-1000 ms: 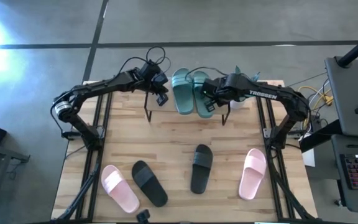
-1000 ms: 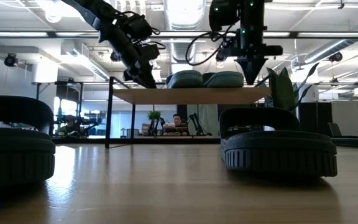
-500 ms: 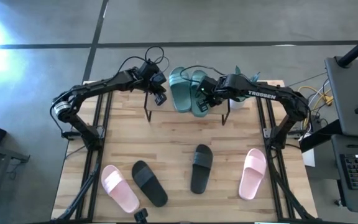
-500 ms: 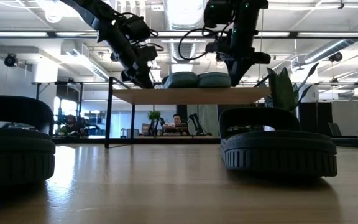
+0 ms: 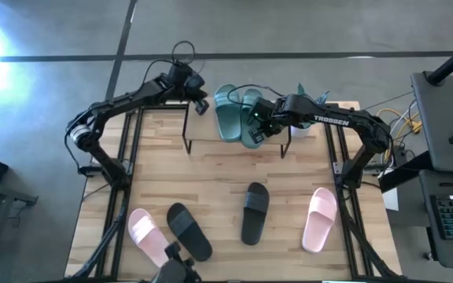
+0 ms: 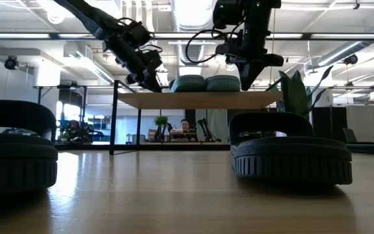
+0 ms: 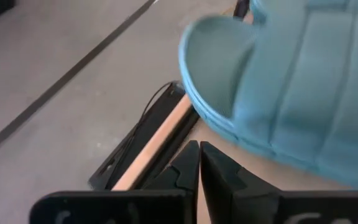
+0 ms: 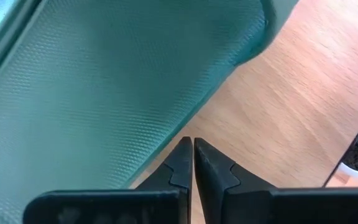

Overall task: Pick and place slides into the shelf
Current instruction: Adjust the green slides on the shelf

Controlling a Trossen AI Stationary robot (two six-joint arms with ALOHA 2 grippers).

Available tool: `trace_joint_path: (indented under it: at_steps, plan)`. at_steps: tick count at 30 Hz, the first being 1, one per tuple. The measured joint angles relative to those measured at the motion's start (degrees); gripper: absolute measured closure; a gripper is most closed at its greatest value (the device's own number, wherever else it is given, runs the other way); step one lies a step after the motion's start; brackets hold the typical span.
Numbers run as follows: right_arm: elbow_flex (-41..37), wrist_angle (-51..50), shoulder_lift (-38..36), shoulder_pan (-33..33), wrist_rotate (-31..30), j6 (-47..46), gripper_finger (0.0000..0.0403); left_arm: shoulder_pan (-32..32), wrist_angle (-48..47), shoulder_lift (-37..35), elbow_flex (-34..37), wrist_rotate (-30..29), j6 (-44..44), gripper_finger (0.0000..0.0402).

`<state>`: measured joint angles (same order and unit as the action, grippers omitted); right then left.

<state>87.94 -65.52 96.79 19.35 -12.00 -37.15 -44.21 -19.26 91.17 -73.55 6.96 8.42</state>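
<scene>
Lettering "TROSSEN" reads in white along the right arm's forearm, just right of the shelf [image 5: 211, 130]. Teal pair [image 5: 237, 115] lies side by side on the shelf's top board, around its middle; in the low view both sandals [image 6: 205, 83] sit on the board [image 6: 200, 99]. Right gripper [image 5: 259, 126] sits at the teal pair's right edge, fingers pressed together with nothing between them; right wrist view shows the closed tips [image 8: 188, 163] over the shelf's wood, right beside a teal sandal's textured side [image 8: 117, 93]. Left gripper [image 5: 200, 104] hangs at the shelf's rear left, just left of the teal pair, fingers [image 7: 194, 165] likewise pressed together and empty. Well in front of the shelf on the table [image 5: 211, 173]: pink slide [image 5: 149, 236], black slide [image 5: 189, 231], second black slide [image 5: 254, 212], second pink slide [image 5: 319, 218].
</scene>
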Motion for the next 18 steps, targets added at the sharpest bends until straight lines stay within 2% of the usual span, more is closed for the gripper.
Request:
trace_joint_path:
  at_steps: [11, 18]
  plan:
    - [0.0, -0.2, 0.0, 0.0, -0.2, 1.4, 0.0394, -2.0, 1.6, 10.0, -8.0, 10.8, -0.5, 0.0402]
    - [0.0, -2.0, 0.0, 0.3, -8.3, -0.5, 0.0394, -1.9, -0.4, 10.7, -9.9, 13.7, -0.2, 0.0402]
